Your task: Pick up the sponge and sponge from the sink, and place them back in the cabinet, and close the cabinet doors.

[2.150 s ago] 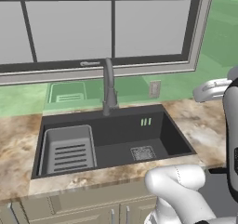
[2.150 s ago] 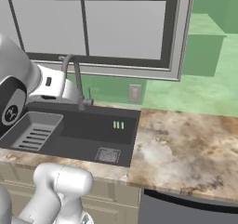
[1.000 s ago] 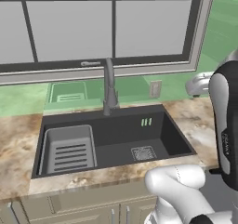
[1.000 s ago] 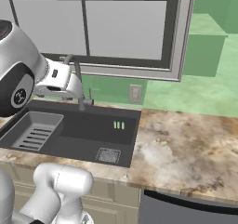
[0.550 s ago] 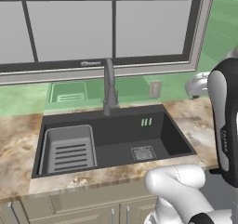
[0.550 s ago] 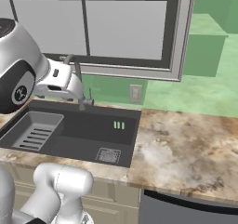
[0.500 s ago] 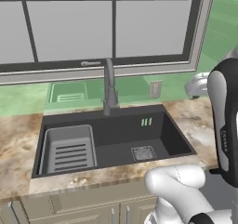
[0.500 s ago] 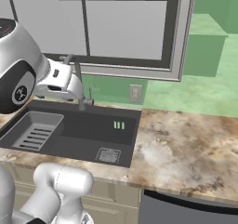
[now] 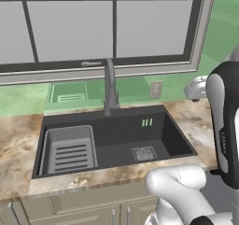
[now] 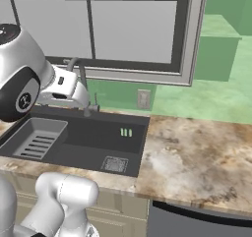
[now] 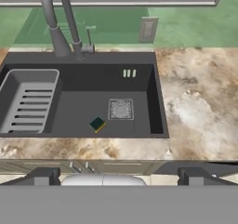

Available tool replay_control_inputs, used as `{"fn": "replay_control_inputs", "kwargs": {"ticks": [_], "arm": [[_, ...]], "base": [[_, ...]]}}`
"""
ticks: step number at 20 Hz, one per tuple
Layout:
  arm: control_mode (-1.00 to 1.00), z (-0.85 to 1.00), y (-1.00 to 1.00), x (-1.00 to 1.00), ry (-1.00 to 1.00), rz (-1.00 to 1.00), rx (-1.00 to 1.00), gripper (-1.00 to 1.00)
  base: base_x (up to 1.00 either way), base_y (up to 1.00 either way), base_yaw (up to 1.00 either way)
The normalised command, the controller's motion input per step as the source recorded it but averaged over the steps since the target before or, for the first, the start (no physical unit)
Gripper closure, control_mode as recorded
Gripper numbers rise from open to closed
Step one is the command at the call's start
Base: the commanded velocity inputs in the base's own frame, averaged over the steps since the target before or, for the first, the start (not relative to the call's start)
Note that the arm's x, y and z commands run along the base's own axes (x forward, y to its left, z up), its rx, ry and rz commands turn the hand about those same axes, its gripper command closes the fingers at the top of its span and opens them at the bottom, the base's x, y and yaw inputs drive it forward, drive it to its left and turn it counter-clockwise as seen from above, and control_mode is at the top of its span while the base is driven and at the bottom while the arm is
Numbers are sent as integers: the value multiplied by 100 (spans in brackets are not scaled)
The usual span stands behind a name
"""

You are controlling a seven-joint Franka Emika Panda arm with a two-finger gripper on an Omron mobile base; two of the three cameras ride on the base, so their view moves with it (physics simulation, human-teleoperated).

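The black sink (image 9: 125,128) lies below the window, with its grey rack insert (image 9: 69,149) on the left and a square drain (image 9: 144,153) on the right. One small sponge (image 11: 97,124), dark green on a yellow base, rests on the basin floor near the front wall, just left of the drain (image 11: 121,109). My gripper (image 11: 119,177) hovers high over the sink's front edge, open wide, nothing between its fingertips (image 11: 44,176). In the right base view my hand (image 10: 66,88) hangs by the faucet (image 10: 81,83). The cabinet and its doors are in view.
A grey gooseneck faucet (image 9: 109,86) rises behind the basin. The mottled counter (image 10: 197,152) right of the sink is bare. Beige drawer fronts (image 9: 79,212) run under the counter edge. A window (image 9: 112,23) spans the back wall.
About two seconds ago my arm swung up and in over the counter. Over the last second it has hardly moved, and the sponge lies still.
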Motion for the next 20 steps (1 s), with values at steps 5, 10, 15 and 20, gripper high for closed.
{"fn": "replay_control_inputs", "kwargs": {"ticks": [5,10,15,20], "arm": [[-100,-7,0,4,2,0,0,-100],[-100,-6,0,1,1,0,0,-100],[-100,-7,0,0,0,0,0,-100],[-100,-10,0,2,0,0,0,-100]], "base": [[0,0,0],[0,0,0],[0,0,0],[0,0,0]]}}
